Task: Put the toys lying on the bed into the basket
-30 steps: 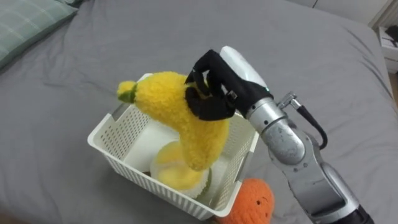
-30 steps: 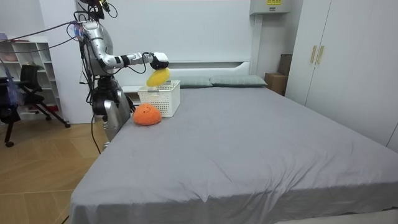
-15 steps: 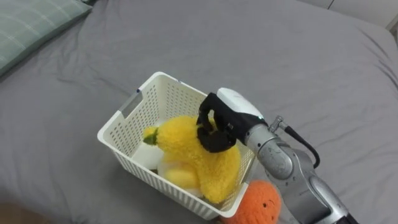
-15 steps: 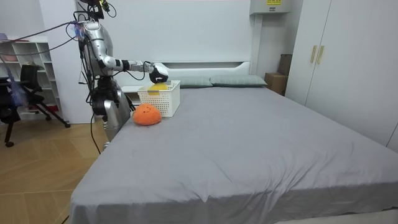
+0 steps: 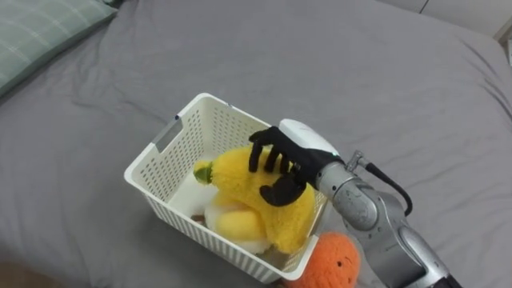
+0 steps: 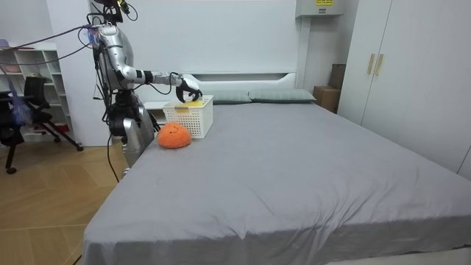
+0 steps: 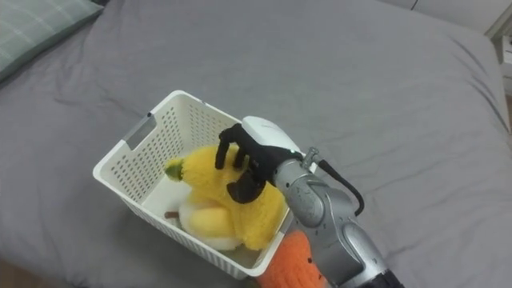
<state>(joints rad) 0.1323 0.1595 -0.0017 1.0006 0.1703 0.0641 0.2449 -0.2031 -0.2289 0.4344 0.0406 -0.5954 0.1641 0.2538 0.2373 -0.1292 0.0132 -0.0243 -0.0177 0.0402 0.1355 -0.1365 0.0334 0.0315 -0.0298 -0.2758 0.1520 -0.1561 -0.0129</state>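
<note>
While yellow plush (image 5: 234, 174) lies in basket (image 5: 182, 219), right hand (image 5: 290, 158) rests atop, fingers spread, gripping nothing.

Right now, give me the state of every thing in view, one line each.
Right hand: open, fingers spread on the yellow plush toy.
Yellow plush toy: lying in the white basket, atop a paler toy.
White basket: upright on the bed, holding toys.
Orange plush toy: on the bed, outside the basket, beside it.
</note>
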